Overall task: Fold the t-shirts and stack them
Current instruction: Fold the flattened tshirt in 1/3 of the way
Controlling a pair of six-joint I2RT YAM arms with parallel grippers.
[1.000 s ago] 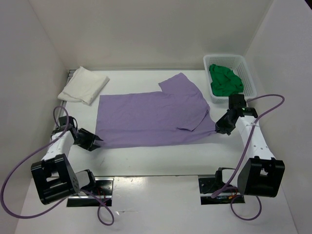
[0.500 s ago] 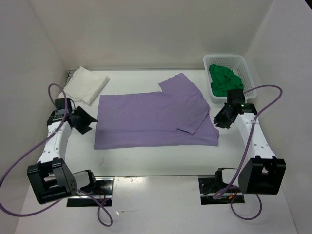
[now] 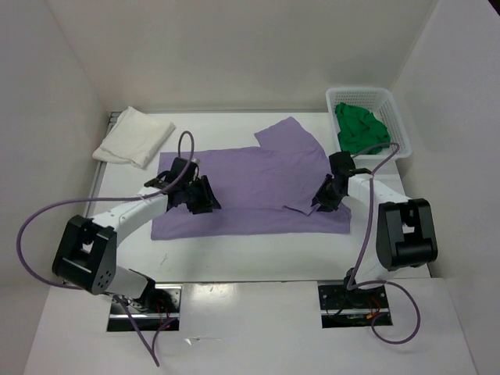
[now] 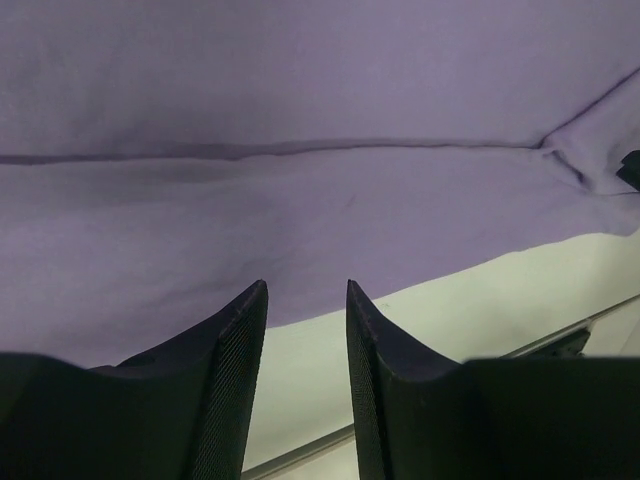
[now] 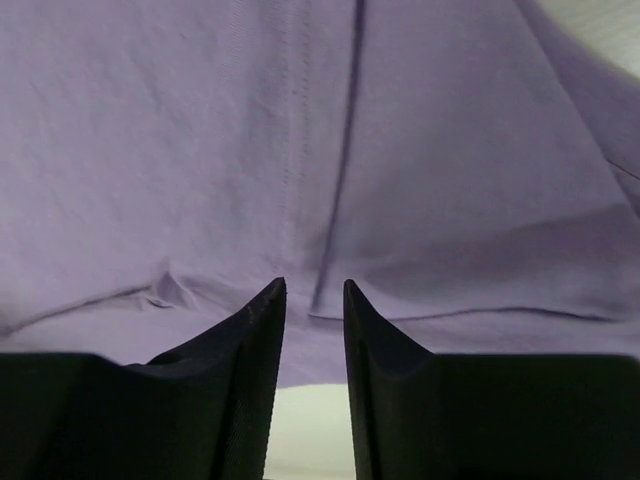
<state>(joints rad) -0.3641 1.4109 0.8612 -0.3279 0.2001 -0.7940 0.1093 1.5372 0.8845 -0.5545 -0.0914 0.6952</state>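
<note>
The pale purple t-shirt [image 3: 250,180] lies spread flat mid-table, one sleeve folded in at its right end. My left gripper [image 3: 206,200] hovers over its left part, jaws open and empty; in the left wrist view the gripper [image 4: 306,290] points at the purple cloth [image 4: 300,100] near its front hem. My right gripper [image 3: 321,200] is over the shirt's right end by the folded sleeve, also open and empty; the right wrist view has the gripper [image 5: 314,288] facing seams of the cloth [image 5: 200,120]. The white t-shirt [image 3: 134,137] lies folded at the back left. The green t-shirt [image 3: 361,129] is bunched in the basket.
The white lattice basket [image 3: 401,133] stands at the back right against the wall. White walls close in the table [image 3: 250,254] on three sides. Purple cables loop from both arms along the near edge.
Both arms swung inward from the shirt's lower corners to above the cloth. The right gripper, shut at the lower right corner a second ago, has opened; the shirt now lies flatter.
</note>
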